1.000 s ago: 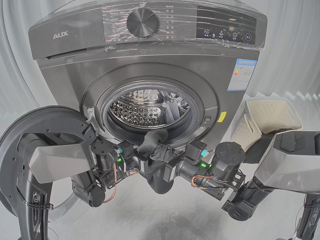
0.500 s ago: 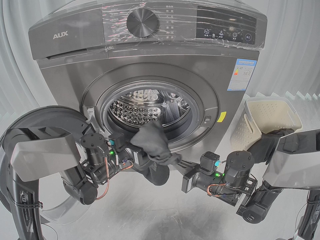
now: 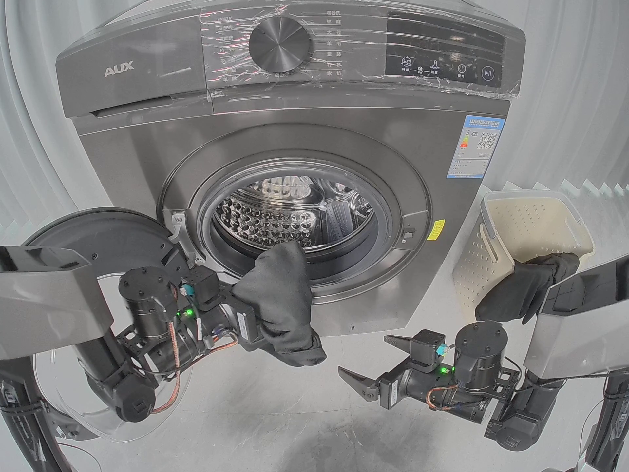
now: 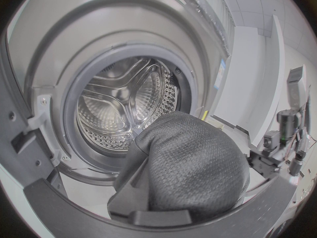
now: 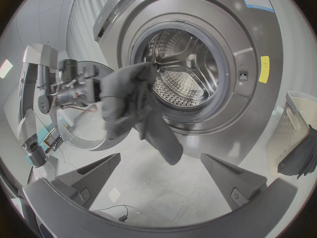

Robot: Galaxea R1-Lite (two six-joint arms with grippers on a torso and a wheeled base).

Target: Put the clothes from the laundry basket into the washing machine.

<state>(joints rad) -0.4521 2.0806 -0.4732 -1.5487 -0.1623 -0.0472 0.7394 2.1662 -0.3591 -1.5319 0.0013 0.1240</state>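
A dark grey garment [image 3: 282,303] hangs from my left gripper [image 3: 265,335], which is shut on it just below the rim of the washing machine's round opening [image 3: 295,221]. The same garment [image 4: 194,162] drapes over that gripper's fingers in the left wrist view, and the steel drum [image 4: 122,106] lies behind it. My right gripper [image 3: 373,362] is open and empty, low above the floor, to the right of the garment [image 5: 138,99]. A cream laundry basket [image 3: 531,227] stands just off the machine's right side, with another dark garment [image 3: 527,286] hanging over its front rim.
The machine's door [image 3: 105,244] stands swung open at the left, behind my left arm. Grey floor [image 3: 282,421] lies in front of the machine. White curtain folds surround the washer.
My right gripper has let go of the garment, opened and dropped back down to the right. My left gripper now holds the garment alone and has shifted left, lifting the cloth to the opening's rim.
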